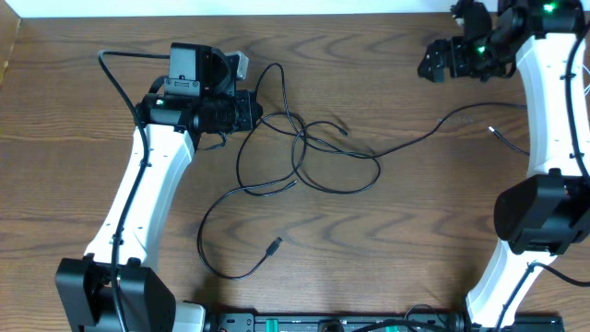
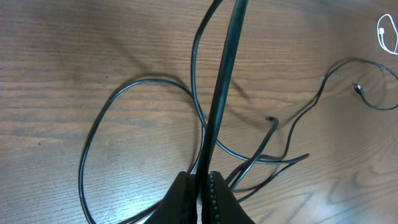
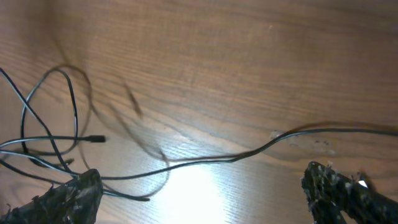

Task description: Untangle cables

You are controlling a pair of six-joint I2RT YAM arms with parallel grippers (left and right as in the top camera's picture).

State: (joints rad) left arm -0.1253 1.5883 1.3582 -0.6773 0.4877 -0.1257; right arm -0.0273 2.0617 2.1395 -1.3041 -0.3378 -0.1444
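Wooden table (image 1: 387, 249) is carrying the whole job, with the left arm (image 1: 147, 184) reaching in from the near-left and the right arm (image 1: 553, 120) standing along the right edge. Black cables (image 1: 304, 148) are lying mid-table, crossing each other in several loops just right of the left arm's tip, so the knot is not yet undone. One long run is trailing clear toward the right arm, which reads as partly separated. Left gripper (image 2: 202, 177) is pinching one black strand, fingers pressed together on it, the strand rising slack from the wood. Right gripper (image 3: 202, 183) is hanging at the far-right corner, fingers spread wide and gripping nothing. White cable (image 2: 387, 34) is showing only as a small curl, well apart from the tangle. One plug (image 1: 275, 244) is lying free near the front. Judging most of the work as remaining.
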